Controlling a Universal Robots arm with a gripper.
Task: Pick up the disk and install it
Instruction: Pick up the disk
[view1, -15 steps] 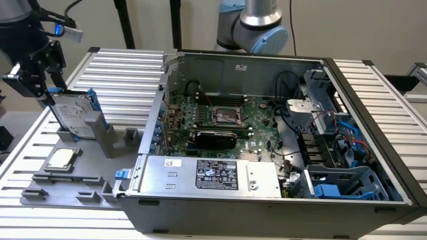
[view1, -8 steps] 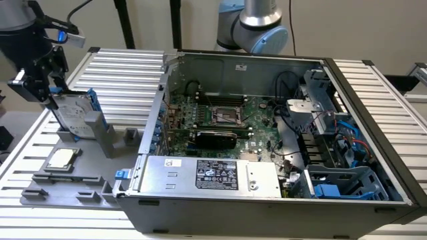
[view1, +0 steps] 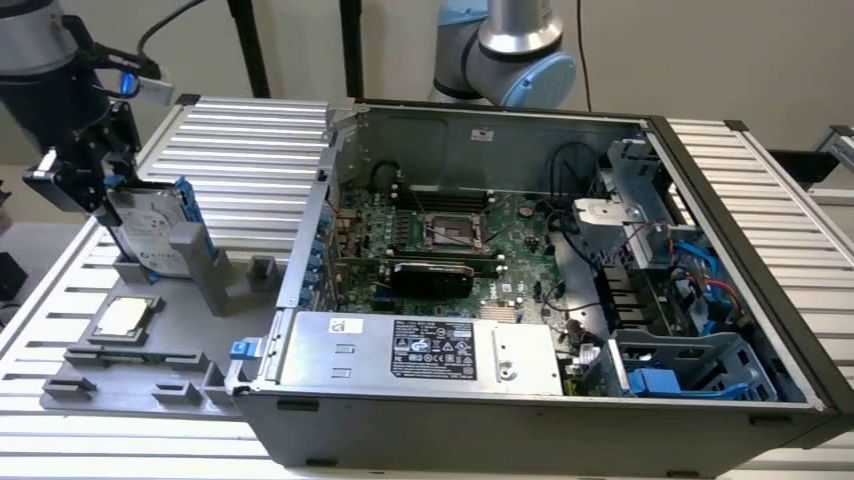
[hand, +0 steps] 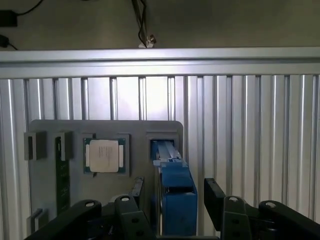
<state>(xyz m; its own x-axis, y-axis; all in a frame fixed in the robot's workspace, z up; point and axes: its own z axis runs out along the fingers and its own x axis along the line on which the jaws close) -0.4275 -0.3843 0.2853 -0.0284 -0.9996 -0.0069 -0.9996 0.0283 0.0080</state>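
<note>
Wrist view: the gripper (hand: 175, 190) is straddling the disk (hand: 173, 212) upright in the grey holder (hand: 45, 185) — fingers (hand: 214, 192) apart. Likely rigid, weighty, fragile — its flat faces are suiting a grip.

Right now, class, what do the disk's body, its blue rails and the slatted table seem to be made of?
The disk body looks like bare metal: silver-grey, dull sheen. Its blue rails look like moulded plastic: uniform matte colour. The slatted table is probably aluminium: pale, satin, evenly ribbed slats.
</note>
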